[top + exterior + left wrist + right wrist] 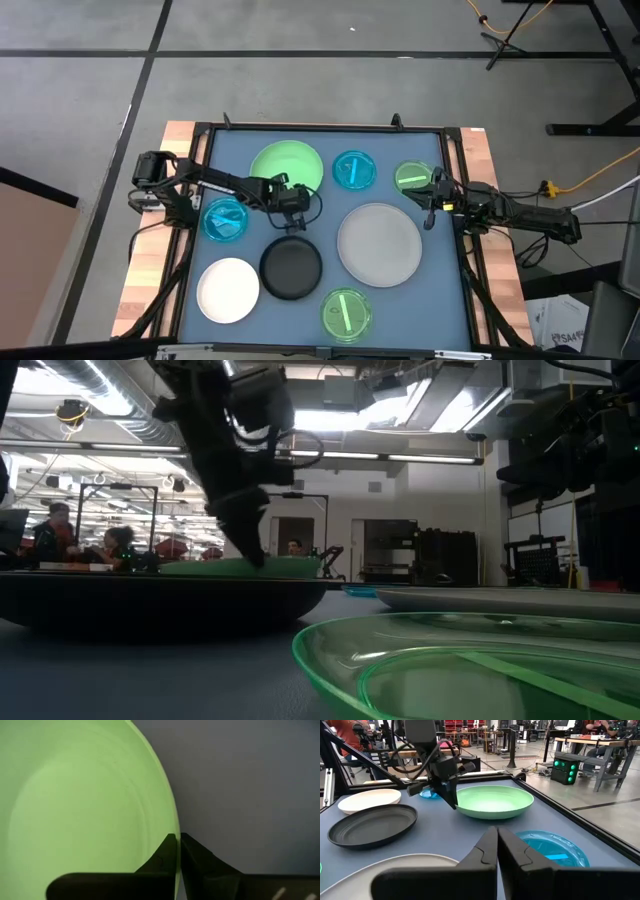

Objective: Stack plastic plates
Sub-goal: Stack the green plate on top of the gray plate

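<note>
The large light green plate (285, 162) is far-centre over the table, and my left gripper (178, 842) is shut on its near rim; the right wrist view shows those fingers (452, 797) pointing down onto it. My right gripper (497, 836) is shut and touches nothing, hovering by the right edge (431, 198) next to a small green plate (412, 177). Lying flat are the grey plate (380, 243), the black plate (291, 267), the white plate (228, 290), two small blue plates (225, 218) (354, 170) and another small green one (346, 312). My left gripper pinches the light green plate's rim (174, 827) on the plate's near side, one finger inside the dish and one outside. The fingers come from above, pointing down. The plate is roughly level; whether it is lifted clear of the table I cannot tell.
A raised black frame (320, 128) borders the blue-grey table mat. The plates are spread over the mat with narrow gaps between them. The black plate (372, 824) and grey plate (395, 865) lie just near of the left gripper. People sit in the room beyond the table.
</note>
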